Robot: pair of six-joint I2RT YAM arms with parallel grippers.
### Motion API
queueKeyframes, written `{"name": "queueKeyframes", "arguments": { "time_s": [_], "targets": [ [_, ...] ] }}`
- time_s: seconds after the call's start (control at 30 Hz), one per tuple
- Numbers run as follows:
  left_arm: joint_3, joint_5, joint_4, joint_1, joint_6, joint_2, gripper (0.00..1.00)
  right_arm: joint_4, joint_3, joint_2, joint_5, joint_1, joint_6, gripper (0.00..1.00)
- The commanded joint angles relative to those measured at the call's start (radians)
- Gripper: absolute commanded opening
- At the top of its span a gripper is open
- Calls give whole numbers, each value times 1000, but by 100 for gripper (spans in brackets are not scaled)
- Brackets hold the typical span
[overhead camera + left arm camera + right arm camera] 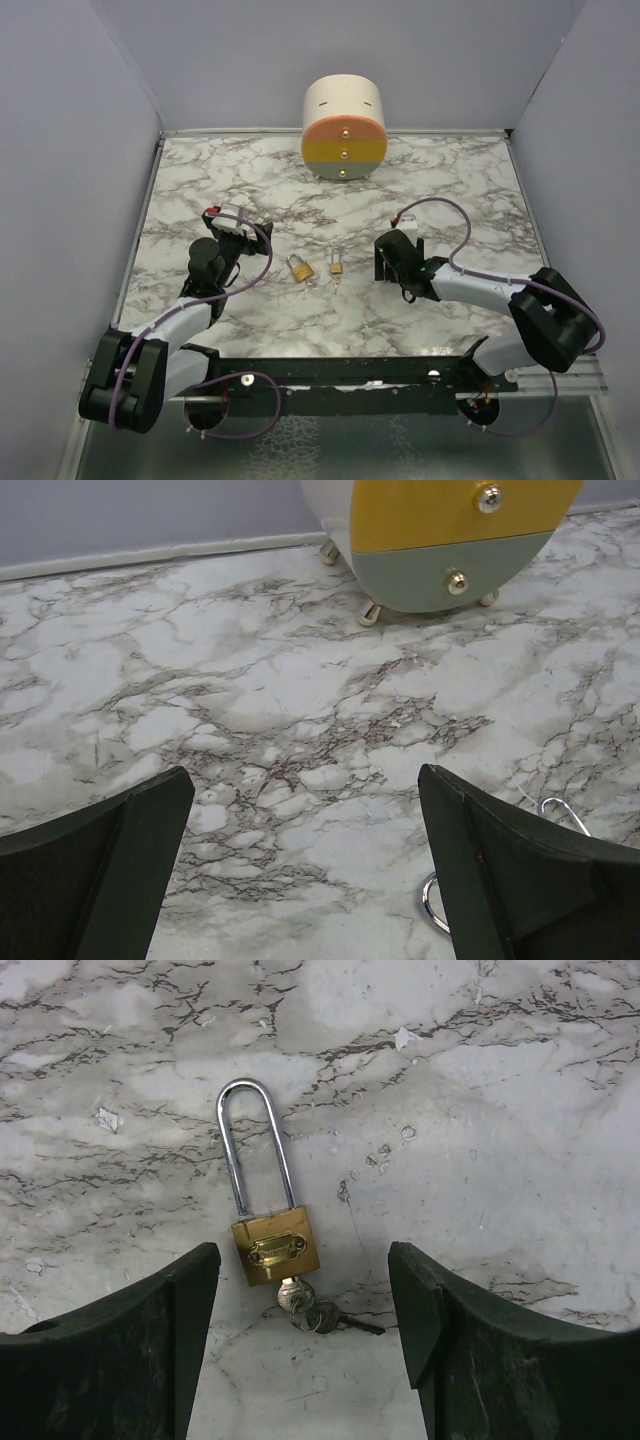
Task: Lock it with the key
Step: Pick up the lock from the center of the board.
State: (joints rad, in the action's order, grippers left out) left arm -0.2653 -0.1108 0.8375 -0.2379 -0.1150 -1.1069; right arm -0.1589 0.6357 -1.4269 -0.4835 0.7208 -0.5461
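Right gripper is partly open and holds nothing. Its jaws straddle the small padlock, which lies flat on the marble surface with its shackle pointing away from you. The key sits in the keyhole at the near end, and its ring lies beside it. Left gripper is wide open and empty, hovering over the surface near the second padlock.

Aim for the key's bow, not the brass body. Come down low and narrow the jaws before contact. The lock will likely spin when you twist, so bring the left gripper across to pin the body first. You cannot tell from here whether the shackle is fully seated.
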Motion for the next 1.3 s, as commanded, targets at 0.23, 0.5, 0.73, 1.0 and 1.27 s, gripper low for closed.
{"name": "queueKeyframes", "arguments": {
  "time_s": [0.23,0.5,0.73,1.0,1.27],
  "targets": [
    [-7,20,10,-3,-1,-8,99,48,18,-50,-36,4,-9,69],
    [-6,31,10,-3,-5,-14,99,73,12,-79,6,5,22,61],
    [-11,35,10,-3,-1,-24,99,65,23,-94,39,5,22,57],
    [-6,49,10,-3,2,-21,99,34,25,-78,73,5,14,50],
    [4,82,11,-3,6,-2,99,-20,55,-97,71,5,-7,37]
  ]
}}
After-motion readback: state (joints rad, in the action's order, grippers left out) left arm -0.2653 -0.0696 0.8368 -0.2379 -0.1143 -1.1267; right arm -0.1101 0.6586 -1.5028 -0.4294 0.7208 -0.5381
